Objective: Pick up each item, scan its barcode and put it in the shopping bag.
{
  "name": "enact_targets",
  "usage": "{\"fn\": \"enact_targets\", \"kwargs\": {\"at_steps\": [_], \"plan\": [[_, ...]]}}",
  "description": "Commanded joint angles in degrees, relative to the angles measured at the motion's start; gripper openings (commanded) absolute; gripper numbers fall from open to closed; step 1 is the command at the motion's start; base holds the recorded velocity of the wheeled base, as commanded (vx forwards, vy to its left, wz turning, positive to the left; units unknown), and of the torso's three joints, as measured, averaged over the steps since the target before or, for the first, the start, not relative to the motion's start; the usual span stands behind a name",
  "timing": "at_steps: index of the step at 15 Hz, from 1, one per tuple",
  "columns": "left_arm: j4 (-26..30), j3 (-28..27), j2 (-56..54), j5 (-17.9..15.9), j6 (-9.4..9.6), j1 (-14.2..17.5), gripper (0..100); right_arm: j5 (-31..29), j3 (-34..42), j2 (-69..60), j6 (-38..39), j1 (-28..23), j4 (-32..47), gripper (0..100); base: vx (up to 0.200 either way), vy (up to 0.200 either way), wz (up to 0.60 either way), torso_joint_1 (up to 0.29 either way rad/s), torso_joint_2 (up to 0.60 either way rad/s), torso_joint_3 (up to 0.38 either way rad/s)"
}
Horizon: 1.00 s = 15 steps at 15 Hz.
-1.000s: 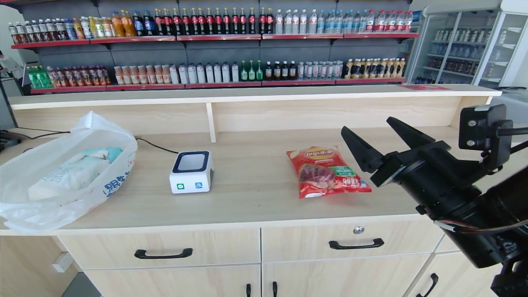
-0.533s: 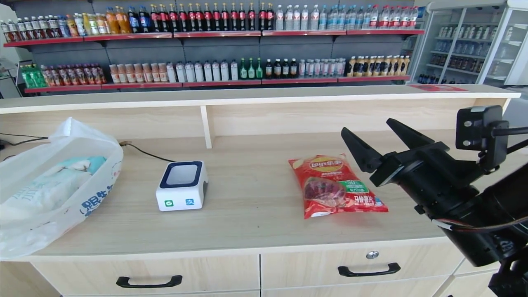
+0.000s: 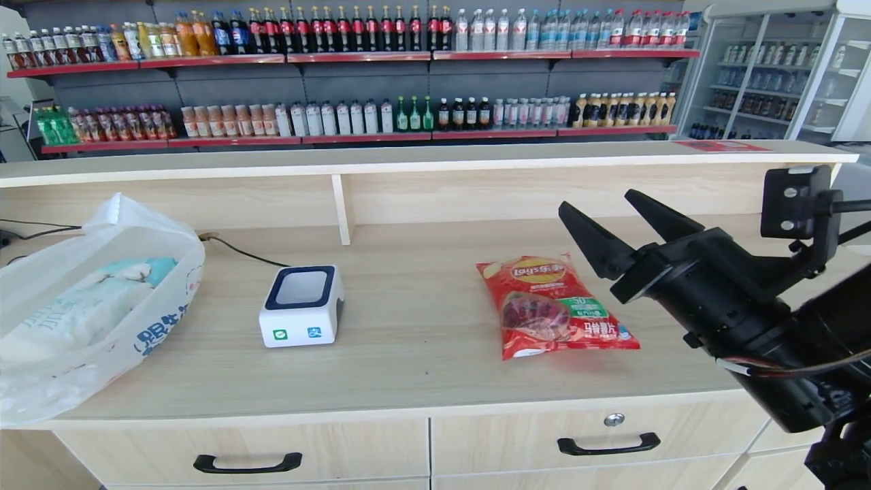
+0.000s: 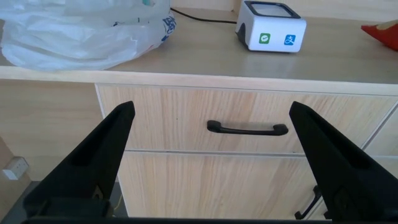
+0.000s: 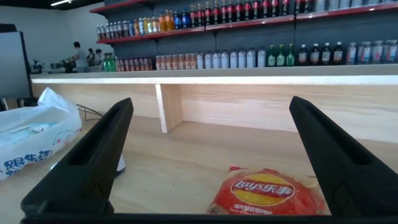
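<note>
One red, glossy crisp bag [image 3: 554,306] lies flat on the pale wooden counter [image 3: 422,367], right of the white box-shaped scanner [image 3: 301,306]. Just right of the bag hangs the black right gripper [image 3: 594,201], spread wide and empty. The left gripper [image 4: 211,107], equally wide, faces the near drawer front [image 4: 180,124].

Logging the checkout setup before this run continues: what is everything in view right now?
scanner: one, white with dark top, middle of the counter
chip bag: one, red, flat on the counter, right of the scanner
shopping bag: one, translucent white, counter's left end
pack: one, pale blue-white, inside the shopping bag
bottles: many, mixed colours, red shelves behind
drawer handles: at least two, black, counter front
right hand: one, black, open, above the counter beside the chip bag
left hand: one, black, open, low before the drawers
</note>
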Motion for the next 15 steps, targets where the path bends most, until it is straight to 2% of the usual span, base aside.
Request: {"fn": "enact_targets", "kwargs": {"at_steps": [1,4,6,7,8,9,13,15], "plan": [[0.26,0.00,-0.02,0.05,0.07,0.00,100,3.23,-0.95,1.02,0.65,-1.39,-0.06,100,0.000,0.000,0.00,0.000,0.00,0.000],[0.35,0.00,-0.02,-0.04,0.15,0.00,100,3.06,-4.64,2.96,3.37,-1.66,0.03,100,0.000,0.000,0.00,0.000,0.00,0.000],[0.44,0.00,-0.02,-0.04,0.33,0.00,100,2.62,-7.02,1.64,6.01,-1.74,9.43,100,0.000,0.000,0.00,0.000,0.00,0.000],[0.44,0.00,-0.02,-0.04,0.33,0.00,100,2.35,-8.25,-2.58,6.71,-1.66,23.67,100,0.000,0.000,0.00,0.000,0.00,0.000],[0.44,0.00,-0.02,-0.04,0.33,0.00,100,2.62,-12.90,-5.22,6.98,-1.57,38.09,100,0.000,0.000,0.00,0.000,0.00,0.000],[0.44,0.00,-0.02,-0.04,0.33,0.00,100,2.71,-18.09,-5.92,7.50,-1.57,49.16,100,0.000,0.000,0.00,0.000,0.00,0.000],[0.44,0.00,-0.02,-0.04,0.33,0.00,100,2.62,-37.43,-2.58,8.03,-1.57,84.14,100,0.000,0.000,0.00,0.000,0.00,0.000],[0.44,0.00,-0.02,-0.04,0.33,0.00,100,-1.34,-48.50,1.90,8.29,-0.34,103.74,100,0.000,0.000,0.00,0.000,0.00,0.000]]}}
